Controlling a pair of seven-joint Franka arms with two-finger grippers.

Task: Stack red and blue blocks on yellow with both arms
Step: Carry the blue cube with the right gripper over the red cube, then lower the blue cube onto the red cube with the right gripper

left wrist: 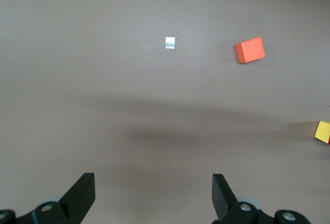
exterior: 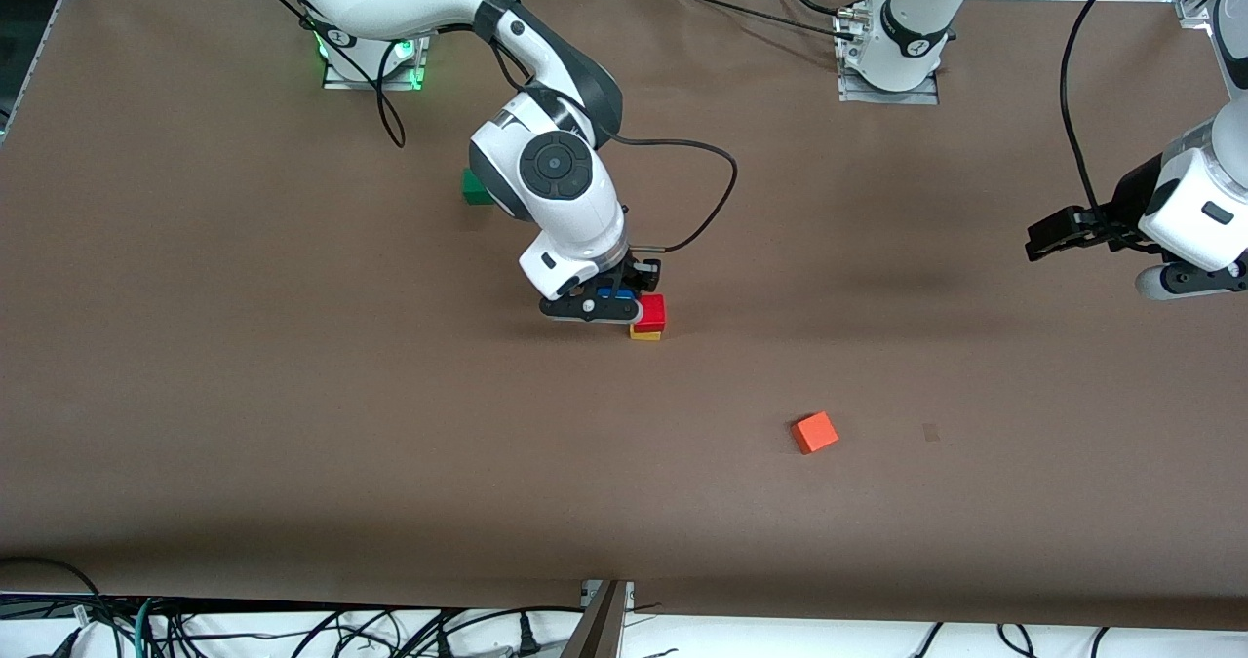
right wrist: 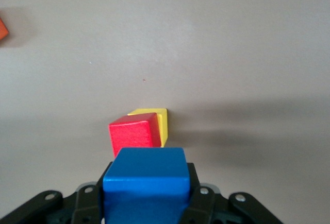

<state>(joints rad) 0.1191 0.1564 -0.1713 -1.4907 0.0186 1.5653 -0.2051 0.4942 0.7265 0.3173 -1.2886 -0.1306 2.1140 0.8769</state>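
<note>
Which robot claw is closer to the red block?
The right claw, gripping the blue block right beside the red block. The left claw waits open, away at the left arm's end of the table.

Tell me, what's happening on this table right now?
The right end effector is shut on the blue cube, carrying it just above the red cube, which already sits on the yellow cube. The left end effector waits open over bare table at its own end. An orange cube and green cube lie unused.

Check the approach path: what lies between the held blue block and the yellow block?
The red block, resting on the yellow block, shown in the right wrist view.
</note>
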